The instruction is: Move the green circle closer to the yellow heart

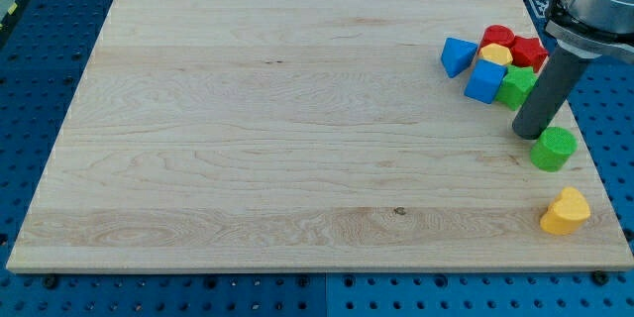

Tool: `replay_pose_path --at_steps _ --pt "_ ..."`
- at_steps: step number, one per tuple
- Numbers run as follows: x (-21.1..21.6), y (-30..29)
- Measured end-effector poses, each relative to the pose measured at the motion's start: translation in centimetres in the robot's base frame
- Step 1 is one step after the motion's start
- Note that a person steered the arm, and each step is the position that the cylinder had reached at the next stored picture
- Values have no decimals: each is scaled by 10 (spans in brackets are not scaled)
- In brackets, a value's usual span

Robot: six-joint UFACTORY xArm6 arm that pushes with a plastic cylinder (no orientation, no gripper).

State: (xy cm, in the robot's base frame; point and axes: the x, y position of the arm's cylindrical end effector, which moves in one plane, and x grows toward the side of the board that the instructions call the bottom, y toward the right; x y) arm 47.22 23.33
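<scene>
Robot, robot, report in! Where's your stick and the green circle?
My tip touching the green circle block, on its upper-left side. Yellow heart block just below the circle. Nothing between them.

The scene is lit brightly and evenly from above, so that only faint, soft shadows are cast under the blocks and beside my tip [528, 133] on the bench [277, 129]. The wood grain and block edges are rendered sharply, and no strong glare is seen, though a mild sheen is caught on the metal collar at the view's top right. The board's sides are shown converging toward the view's top by perspective.
</scene>
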Motion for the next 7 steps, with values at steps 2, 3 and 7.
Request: replay_pose_path --at_steps 2,3,7 --pt "-24 9" --pt "3 16" --pt "16 46"
